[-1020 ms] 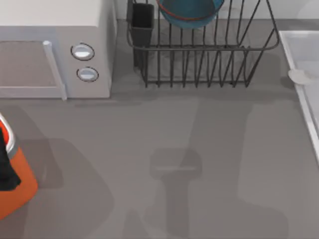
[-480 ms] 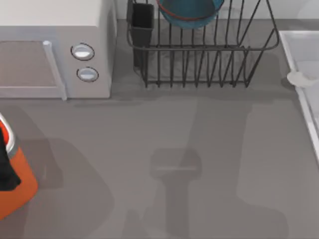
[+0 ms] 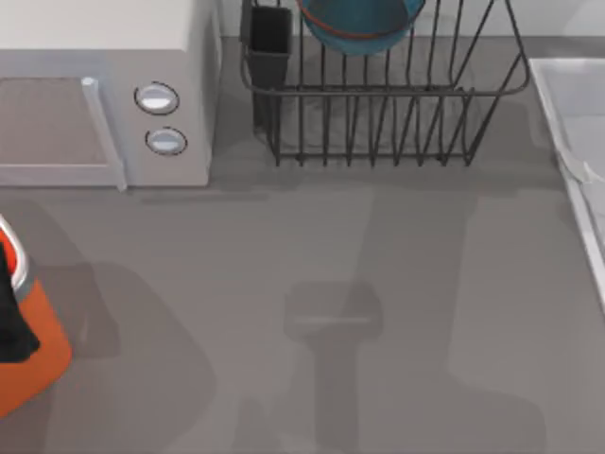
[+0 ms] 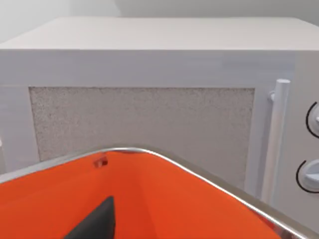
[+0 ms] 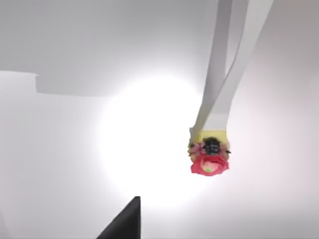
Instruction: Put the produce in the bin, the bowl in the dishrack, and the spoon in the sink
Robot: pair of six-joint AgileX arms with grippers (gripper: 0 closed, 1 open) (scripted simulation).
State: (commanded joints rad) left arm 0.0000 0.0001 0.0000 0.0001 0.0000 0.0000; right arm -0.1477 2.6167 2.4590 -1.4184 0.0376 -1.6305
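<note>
The teal bowl [image 3: 361,21] rests in the dark wire dishrack [image 3: 378,104] at the back. The spoon [image 5: 210,158], with a white handle and a red and yellow flowered end, lies inside the pale sink [image 5: 99,124], apart from my right gripper [image 5: 130,219], which hovers open above the basin. In the top view the spoon [image 3: 574,168] is a pale streak inside the sink [image 3: 553,85] at the right edge. My left gripper [image 4: 94,224] hangs over the orange bin [image 4: 164,199], which sits at the lower left [image 3: 38,359]. The produce is hidden.
A white microwave [image 3: 104,95] with two round knobs stands at the back left, right behind the bin. Arm shadows fall across the grey table [image 3: 331,284].
The spoon's pale end has gone from the sink's rim and now lies farther inside the basin. The bowl, the bin and the left arm have not moved.
</note>
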